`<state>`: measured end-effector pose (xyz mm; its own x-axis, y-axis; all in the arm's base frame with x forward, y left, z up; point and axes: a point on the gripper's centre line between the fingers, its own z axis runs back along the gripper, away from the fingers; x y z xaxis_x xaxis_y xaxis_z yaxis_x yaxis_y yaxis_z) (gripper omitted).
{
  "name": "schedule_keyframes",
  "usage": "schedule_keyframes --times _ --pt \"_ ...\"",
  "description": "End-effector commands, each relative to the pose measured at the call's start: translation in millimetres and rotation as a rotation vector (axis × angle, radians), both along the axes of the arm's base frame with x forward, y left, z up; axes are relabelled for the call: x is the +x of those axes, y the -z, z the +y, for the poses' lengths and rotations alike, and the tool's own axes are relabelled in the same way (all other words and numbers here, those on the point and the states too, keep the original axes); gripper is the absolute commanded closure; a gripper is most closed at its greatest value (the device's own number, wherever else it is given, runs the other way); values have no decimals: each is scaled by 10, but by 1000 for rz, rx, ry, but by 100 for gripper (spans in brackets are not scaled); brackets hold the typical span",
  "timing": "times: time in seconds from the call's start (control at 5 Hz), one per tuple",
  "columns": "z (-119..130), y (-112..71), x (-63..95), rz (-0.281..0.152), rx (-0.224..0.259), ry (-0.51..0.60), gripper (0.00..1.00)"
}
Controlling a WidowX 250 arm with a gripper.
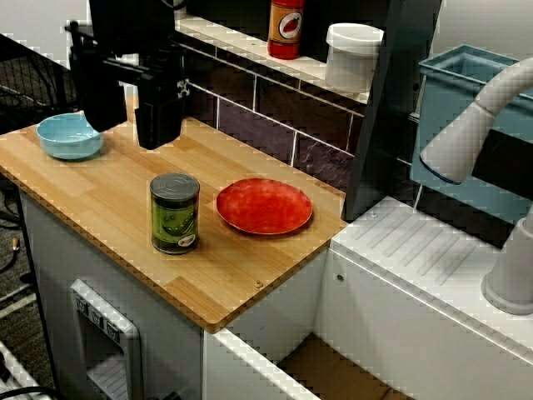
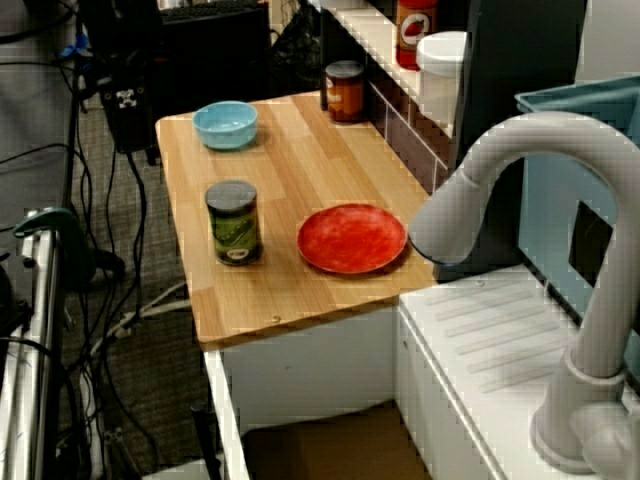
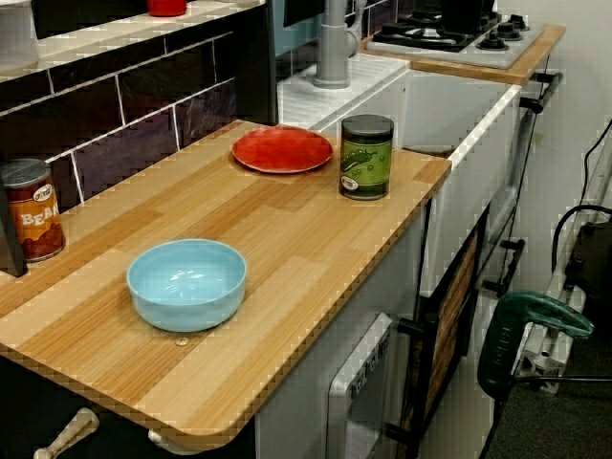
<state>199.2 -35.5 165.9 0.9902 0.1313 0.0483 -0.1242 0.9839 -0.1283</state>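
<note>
Sitting at one end of the wooden worktop (image 1: 92,193), the light blue bowl (image 1: 70,136) lies just beside the dark end effector (image 1: 158,140), whose fingers are open, with a green-labelled can (image 1: 175,213) and red plate (image 1: 264,205) farther along.

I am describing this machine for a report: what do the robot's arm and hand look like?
The matt black, boxy arm is built of blocky, square-edged segments. Its black, block-shaped hand shows two separate fingers in the view from above the counter. In the view from the tap side, small white markings sit on the black housing.
</note>
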Motion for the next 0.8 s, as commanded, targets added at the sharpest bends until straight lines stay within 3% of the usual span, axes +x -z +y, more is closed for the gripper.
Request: schedule_keyframes --times 0.0,0.2,0.4,0.6 --pt "-34 198 -9 -53 19 18 0" --pt "-61 274 -50 -70 4 -44 0" --pt "-120 329 -48 -67 -7 -17 0" --pt "-189 353 25 -42 -52 37 0"
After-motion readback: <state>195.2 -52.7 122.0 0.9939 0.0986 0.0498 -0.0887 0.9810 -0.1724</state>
